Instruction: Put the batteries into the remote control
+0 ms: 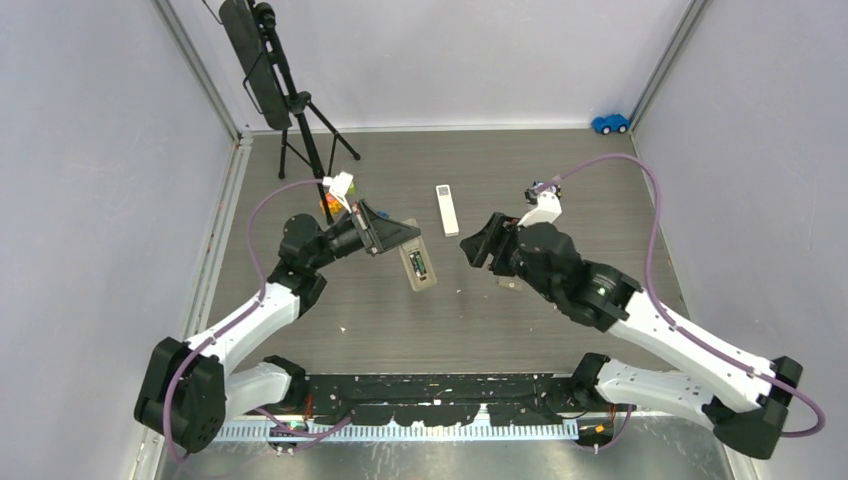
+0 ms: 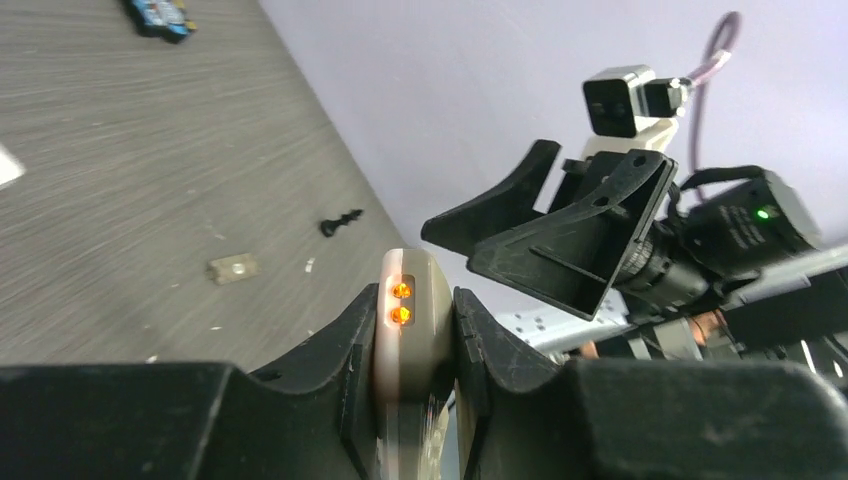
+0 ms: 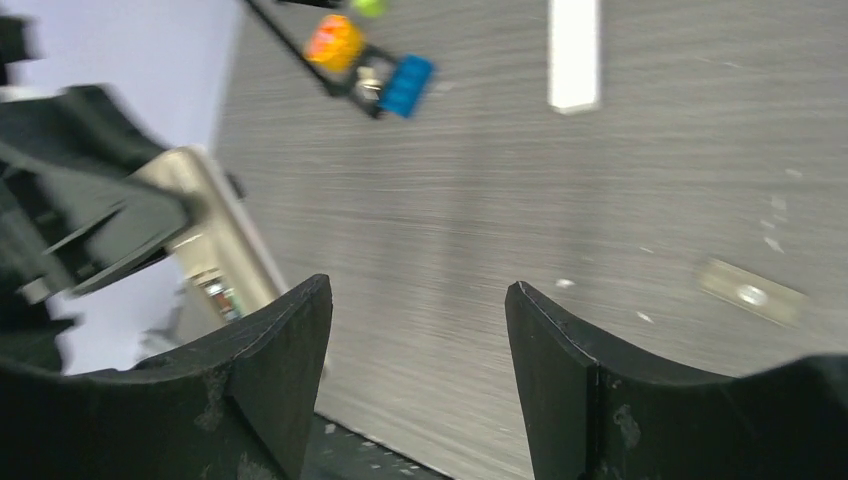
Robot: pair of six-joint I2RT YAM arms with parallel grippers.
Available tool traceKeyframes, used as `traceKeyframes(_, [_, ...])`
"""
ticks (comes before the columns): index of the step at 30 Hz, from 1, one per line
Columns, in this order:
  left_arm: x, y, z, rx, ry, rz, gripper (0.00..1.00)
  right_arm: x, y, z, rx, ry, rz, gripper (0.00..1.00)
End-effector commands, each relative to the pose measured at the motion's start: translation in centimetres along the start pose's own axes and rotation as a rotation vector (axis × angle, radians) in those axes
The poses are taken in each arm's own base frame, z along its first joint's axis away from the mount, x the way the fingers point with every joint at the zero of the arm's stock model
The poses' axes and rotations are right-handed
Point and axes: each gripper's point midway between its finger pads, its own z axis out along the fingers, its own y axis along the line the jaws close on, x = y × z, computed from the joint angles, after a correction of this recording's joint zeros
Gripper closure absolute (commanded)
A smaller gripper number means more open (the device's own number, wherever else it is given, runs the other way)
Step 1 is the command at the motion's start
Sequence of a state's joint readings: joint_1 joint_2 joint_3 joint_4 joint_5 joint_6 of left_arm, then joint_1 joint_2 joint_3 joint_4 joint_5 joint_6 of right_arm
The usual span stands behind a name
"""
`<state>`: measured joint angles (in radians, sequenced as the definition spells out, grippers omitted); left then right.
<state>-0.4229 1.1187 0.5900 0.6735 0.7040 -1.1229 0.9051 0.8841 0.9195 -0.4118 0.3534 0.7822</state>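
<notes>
**Over the Table, One Gripper Held the Remote for the Other**

Near the middle of the table, the left gripper was squeezed shut on the remote control. It pinched the remote by its front and back faces. That was probably so the remote could not slip or turn. The remote was tipped up off the table, fully in the air. Its open side faced up and toward the other arm, so the slot was easy to reach.

Inside that slot sat a small dark green shape. I think these were the batteries, already lying in their place, but they were too small to count. Two orange dots showed at the tip of the remote.

Just beside the remote, the right gripper was wide open with nothing in it. It pointed at the remote, apart from it and not touching. It looked ready to press something down or to fetch something.

A white flat bar lay on the table a little farther back. It looks too long to be the lid for the slot, and it was not on the remote. A small beige plastic piece and a tiny black screw-like piece lay loose nearby.

I think the next job was to close the slot.
</notes>
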Motion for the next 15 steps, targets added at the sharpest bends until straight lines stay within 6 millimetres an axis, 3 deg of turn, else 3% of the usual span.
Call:
traceKeyframes(1, [-0.7, 3.9, -0.5, -0.157, -0.15, -0.002, 1.0, 1.1, -6.2, 1.0, 0.337, 0.054, -0.044, 0.32])
traceKeyframes(4, [-0.2, 6.9, -0.5, -0.268, -0.222, -0.063, 1.0, 3.5, -8.9, 2.5, 0.428, 0.16, -0.006, 0.36])
traceKeyframes(10, [2.7, 12.8, 0.8, -0.43, -0.242, -0.149, 1.0, 7.4, -14.4, 5.2, 0.528, 0.283, 0.078, 0.4])
traceKeyframes(15, [4.6, 16.8, 2.3, -0.48, -0.272, -0.196, 1.0, 9.1, -16.7, 7.0, 0.579, 0.346, 0.091, 0.5])
